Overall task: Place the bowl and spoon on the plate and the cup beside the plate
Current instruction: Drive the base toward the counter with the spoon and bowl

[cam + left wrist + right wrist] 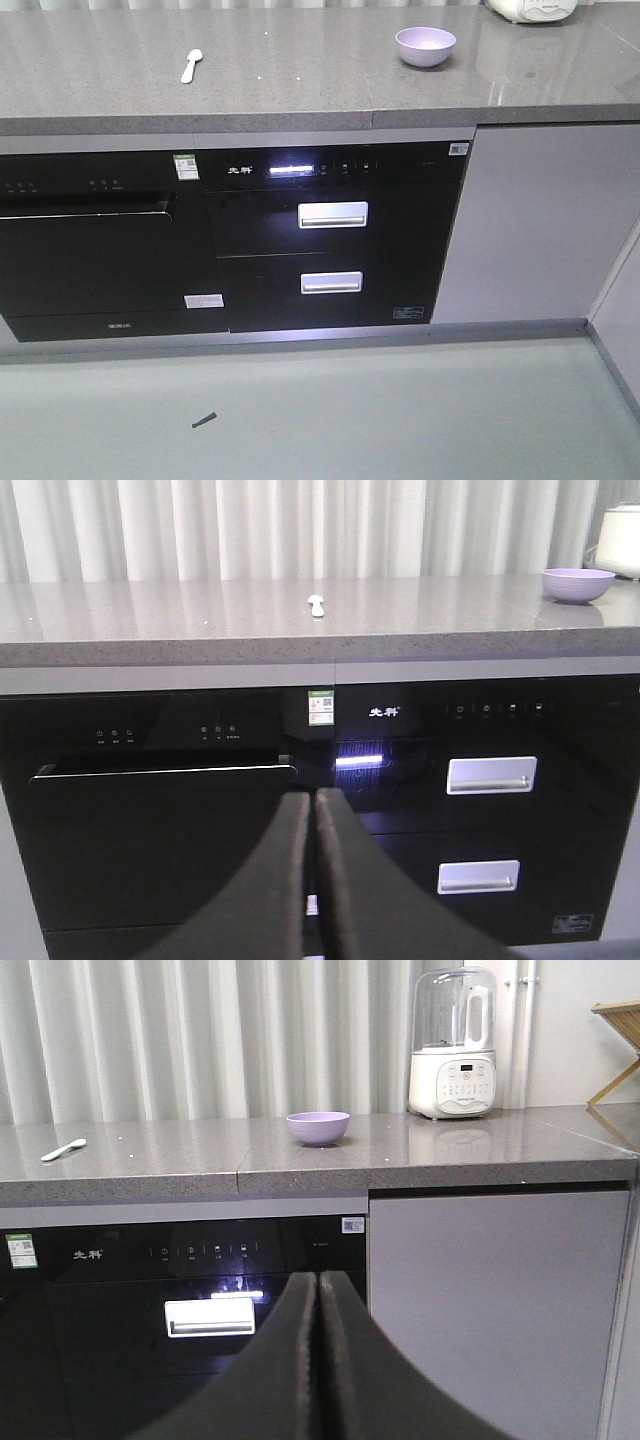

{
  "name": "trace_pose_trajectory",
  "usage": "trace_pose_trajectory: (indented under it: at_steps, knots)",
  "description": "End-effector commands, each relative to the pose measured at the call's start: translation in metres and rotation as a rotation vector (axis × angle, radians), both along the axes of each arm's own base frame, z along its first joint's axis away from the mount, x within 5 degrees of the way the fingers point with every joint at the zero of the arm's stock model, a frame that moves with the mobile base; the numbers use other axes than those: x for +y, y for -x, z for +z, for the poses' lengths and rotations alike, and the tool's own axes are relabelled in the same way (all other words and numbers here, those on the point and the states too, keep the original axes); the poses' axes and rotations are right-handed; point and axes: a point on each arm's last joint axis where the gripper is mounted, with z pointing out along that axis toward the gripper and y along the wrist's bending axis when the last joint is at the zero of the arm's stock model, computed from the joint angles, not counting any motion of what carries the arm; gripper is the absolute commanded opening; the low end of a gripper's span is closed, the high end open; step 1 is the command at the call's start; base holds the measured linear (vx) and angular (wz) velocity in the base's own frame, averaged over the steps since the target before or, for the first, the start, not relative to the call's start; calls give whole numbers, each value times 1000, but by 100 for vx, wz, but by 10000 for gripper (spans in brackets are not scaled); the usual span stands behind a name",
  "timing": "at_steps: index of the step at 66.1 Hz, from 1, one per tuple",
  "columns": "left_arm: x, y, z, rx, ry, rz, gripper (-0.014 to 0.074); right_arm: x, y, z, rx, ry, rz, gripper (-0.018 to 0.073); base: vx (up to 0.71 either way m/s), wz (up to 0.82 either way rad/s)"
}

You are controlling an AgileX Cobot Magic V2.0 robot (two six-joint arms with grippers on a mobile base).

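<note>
The lavender bowl [425, 46] stands upright on the grey countertop [300, 70], right of centre; it also shows in the left wrist view as the bowl [577, 584] and in the right wrist view as the bowl [318, 1127]. The pale spoon [191, 65] lies on the counter further left, seen again as the spoon [316, 604] and the spoon [63, 1149]. The plate and the cup are out of view. My left gripper [312, 798] and right gripper [318, 1278] are both shut and empty, held level, higher than the countertop, well short of the counter.
Black built-in appliances [230, 240] with two white drawer handles [333, 214] fill the cabinet front; a grey cabinet door [540, 220] is to the right. A white blender appliance [452, 1045] stands at the counter's back right. Curtains hang behind. A small dark scrap [204, 419] lies on the floor.
</note>
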Motion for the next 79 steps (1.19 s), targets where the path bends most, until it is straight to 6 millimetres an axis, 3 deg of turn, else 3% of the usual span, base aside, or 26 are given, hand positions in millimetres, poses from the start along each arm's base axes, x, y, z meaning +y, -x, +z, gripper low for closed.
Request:
trace_pose_trajectory:
  at_steps: [1,79]
  knots:
    - [0,2,13,-102,5,0,-6,1,1,4,-68,9,8,-6,19,4]
    - [0,2,13,-102,5,0,-6,1,1,4,-68,9,8,-6,22,3]
